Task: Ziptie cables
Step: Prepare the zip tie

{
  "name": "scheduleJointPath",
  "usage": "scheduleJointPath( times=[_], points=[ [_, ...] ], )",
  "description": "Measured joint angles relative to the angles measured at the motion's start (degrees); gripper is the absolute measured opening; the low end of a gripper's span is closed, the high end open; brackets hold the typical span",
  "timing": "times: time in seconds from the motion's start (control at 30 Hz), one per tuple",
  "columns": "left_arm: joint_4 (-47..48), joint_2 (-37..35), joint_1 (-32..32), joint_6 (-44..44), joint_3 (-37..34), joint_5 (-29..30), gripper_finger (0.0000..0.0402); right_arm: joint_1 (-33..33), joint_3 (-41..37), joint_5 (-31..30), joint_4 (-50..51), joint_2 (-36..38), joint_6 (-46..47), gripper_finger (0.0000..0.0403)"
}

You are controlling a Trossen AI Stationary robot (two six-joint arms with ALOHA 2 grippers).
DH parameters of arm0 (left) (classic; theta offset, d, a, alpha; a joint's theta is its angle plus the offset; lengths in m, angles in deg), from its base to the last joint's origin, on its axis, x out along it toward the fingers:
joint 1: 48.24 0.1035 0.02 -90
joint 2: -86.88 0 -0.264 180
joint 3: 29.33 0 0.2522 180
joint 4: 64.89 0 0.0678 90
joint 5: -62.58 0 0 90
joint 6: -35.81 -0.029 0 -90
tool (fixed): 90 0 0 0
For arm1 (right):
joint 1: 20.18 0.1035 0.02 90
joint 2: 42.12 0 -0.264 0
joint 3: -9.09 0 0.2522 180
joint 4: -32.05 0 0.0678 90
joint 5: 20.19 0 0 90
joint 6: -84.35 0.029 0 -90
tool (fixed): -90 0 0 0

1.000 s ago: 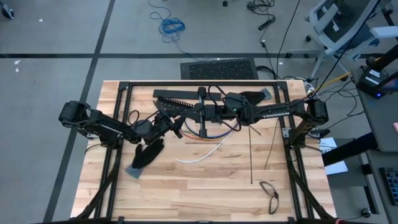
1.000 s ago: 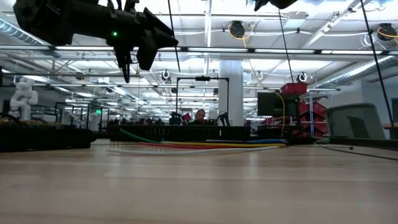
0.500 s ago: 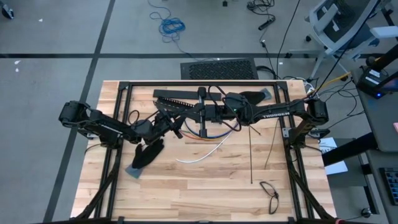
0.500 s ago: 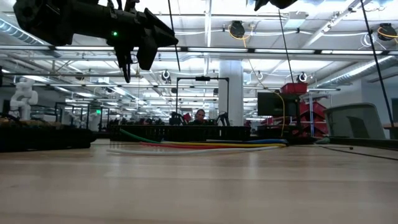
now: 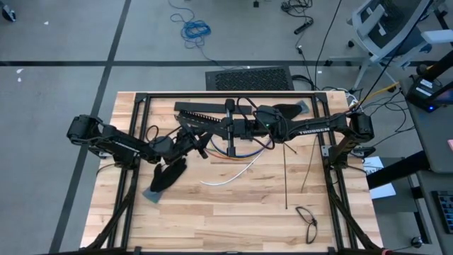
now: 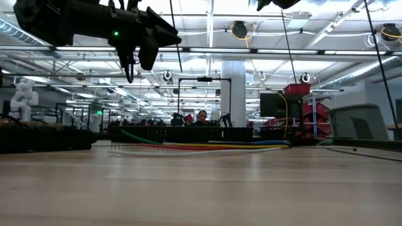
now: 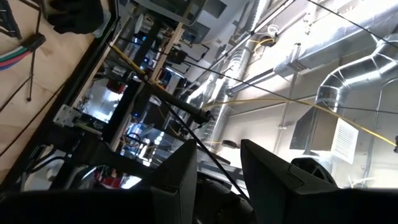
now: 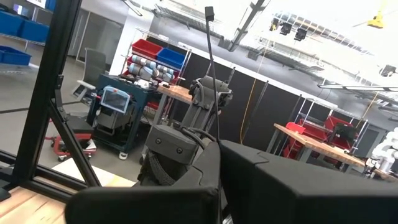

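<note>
Wooden slatted tabletop (image 5: 233, 212) inside a black frame, open workshop behind. Thin flexible cables in blue, red, white, yellow and green (image 5: 237, 157) lie loose in shallow arcs mid-table, just in front of the long black slotted bar (image 5: 202, 113); the low view shows them flat on the wood (image 6: 207, 146), unbundled. Right gripper (image 8: 214, 149) is over them, fingers pressed together on a thin stiff black zip-tie strip (image 8: 211, 74) standing upright out of the pinch. Left gripper (image 6: 135, 53) hangs above the table just left of the bundle, fingers (image 7: 180, 174) slightly apart with a thin black strand passing between them; can't tell if it's gripped. Both arms are raised, so the tie isn't around anything yet. My read: gather the wires tight first, thread the strip under the whole bunch, not half; keep the tail square to the head and feed slowly. Spare black strips (image 5: 286, 177) lie to the right, well apart.
</note>
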Motion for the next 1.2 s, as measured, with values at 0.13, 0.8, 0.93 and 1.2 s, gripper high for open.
scheduleJointPath(
  times=[0.13, 0.8, 0.93, 1.2],
  points=[
    [0.0, 0.0, 0.0, -2.4, 0.0, -0.1, 0.0121, 0.0, 0.0, 0.0, 0.0, 0.0, 0.0, 0.0000],
    [-0.1, -0.1, 2.0, -4.1, -1.8, -5.5, 0.0121, -0.6, 0.0, 0.0, 0.0, 0.3, 1.2, 0.0000],
    [-3.1, -0.1, 3.5, -3.9, -3.8, -5.7, 0.0121, -0.7, 0.0, 0.0, 0.0, 1.5, 1.2, 0.0000],
    [-4.7, -0.1, 4.4, -4.4, -3.8, -8.6, 0.0121, -0.7, 0.0, 0.1, 1.4, 2.2, 1.2, 0.0000]
  ],
)
